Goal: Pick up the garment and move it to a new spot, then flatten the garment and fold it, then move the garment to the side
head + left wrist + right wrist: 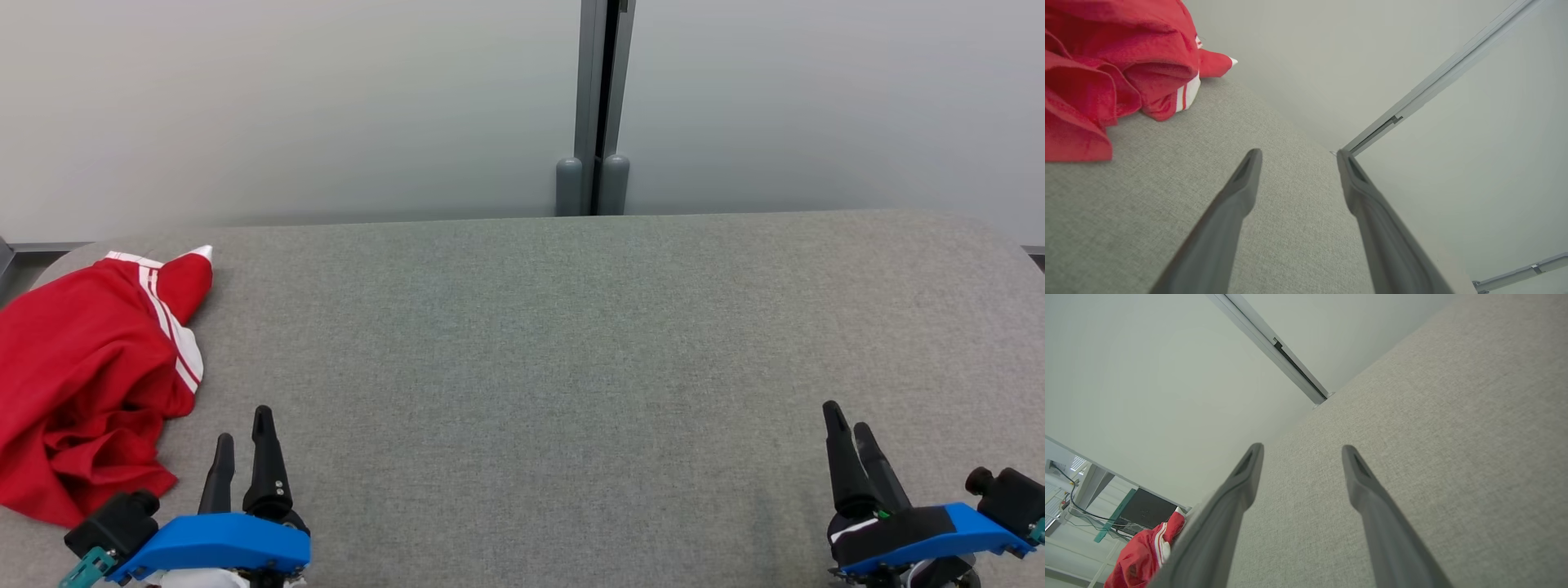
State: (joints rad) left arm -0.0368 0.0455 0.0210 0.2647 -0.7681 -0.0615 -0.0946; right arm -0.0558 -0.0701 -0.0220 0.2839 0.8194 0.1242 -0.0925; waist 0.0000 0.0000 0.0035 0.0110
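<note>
At the far left you have the garment (90, 359), red with white stripes, lying in a crumpled heap on the grey tabletop (571, 343), its outer side running off the head view's left edge. It is neither flat nor folded, so you look to be at the very first step: picking it up to carry it to a new spot. Just to its right sits your left gripper (243, 426), low near the front of the tabletop, its jaws parted with nothing between them. The nearest folds of cloth lie close beside that gripper but do not touch it. In the left wrist view the heap sits up and to the left of the fingers, not in their line, which runs across bare fabric toward the wall. Your next move, then, calls for swinging that arm leftward over the heap, lowering the jaws around a raised fold and closing on enough cloth to lift the whole piece. Across the middle the tabletop is bare, which gives you room to lay it down, with the grey post (600, 106) behind it. At the far right your right gripper (845, 418) rests with its jaws apart and empty, well away from the garment.
</note>
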